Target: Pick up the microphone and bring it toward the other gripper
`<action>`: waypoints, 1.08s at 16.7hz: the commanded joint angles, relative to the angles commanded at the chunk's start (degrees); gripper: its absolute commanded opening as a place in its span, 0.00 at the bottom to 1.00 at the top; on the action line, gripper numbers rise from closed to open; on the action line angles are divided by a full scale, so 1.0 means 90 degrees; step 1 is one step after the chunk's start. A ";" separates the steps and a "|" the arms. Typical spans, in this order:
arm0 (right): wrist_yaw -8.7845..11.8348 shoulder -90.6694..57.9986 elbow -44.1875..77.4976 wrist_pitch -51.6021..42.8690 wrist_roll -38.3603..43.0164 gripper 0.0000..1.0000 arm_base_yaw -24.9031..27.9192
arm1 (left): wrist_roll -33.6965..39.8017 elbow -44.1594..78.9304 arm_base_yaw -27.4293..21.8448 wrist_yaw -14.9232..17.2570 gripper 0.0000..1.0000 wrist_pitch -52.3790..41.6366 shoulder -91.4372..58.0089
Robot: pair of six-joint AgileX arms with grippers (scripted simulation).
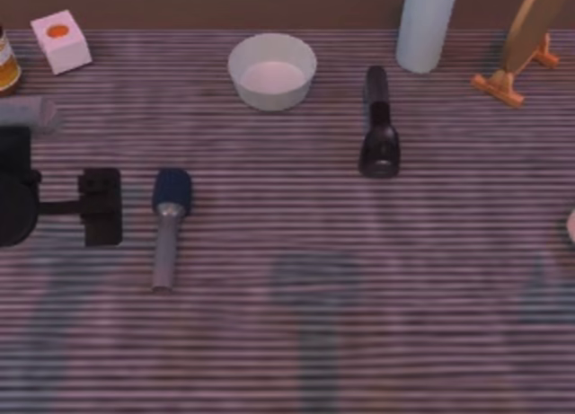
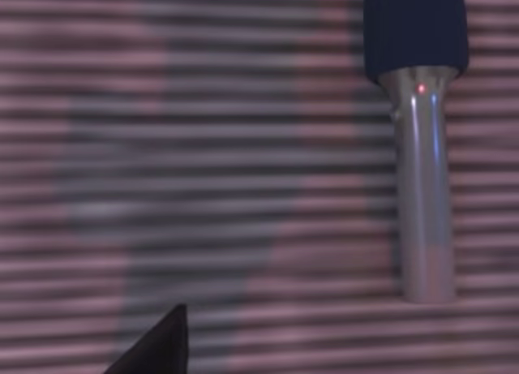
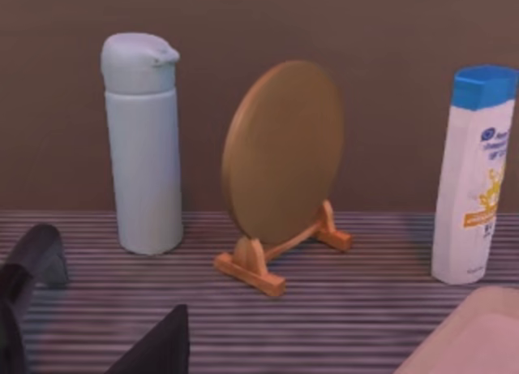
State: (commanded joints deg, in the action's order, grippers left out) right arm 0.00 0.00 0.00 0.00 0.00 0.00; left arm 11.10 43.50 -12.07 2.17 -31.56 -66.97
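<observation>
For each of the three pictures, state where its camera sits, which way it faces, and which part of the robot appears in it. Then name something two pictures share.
Top view: above the table, looking down; the left arm's black pincer sits beside the navy-headed, silver-handled microphone.
Left wrist view: on the left arm, facing down at the striped tablecloth and microphone; one black fingertip shows.
Right wrist view: on the right arm, facing the table's back edge; one black fingertip shows.
Shared: top and right wrist views both show the pale flask and the round wooden board on its stand.
</observation>
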 joint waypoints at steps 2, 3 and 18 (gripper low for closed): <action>0.0000 0.0000 0.0000 0.0000 0.0000 1.00 0.0000 | 0.0179 0.0706 -0.0201 0.0038 1.00 -0.0523 -0.1116; 0.0000 0.0000 0.0000 0.0000 0.0000 1.00 0.0000 | 0.0263 0.1037 -0.0294 0.0055 1.00 -0.0761 -0.1613; 0.0000 0.0000 0.0000 0.0000 0.0000 1.00 0.0000 | 0.0668 0.2677 -0.0731 0.0145 1.00 -0.1760 -0.4047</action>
State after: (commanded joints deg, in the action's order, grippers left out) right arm 0.00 0.00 0.00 0.00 0.00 0.00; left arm 17.12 67.59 -18.65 3.47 -47.40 -103.39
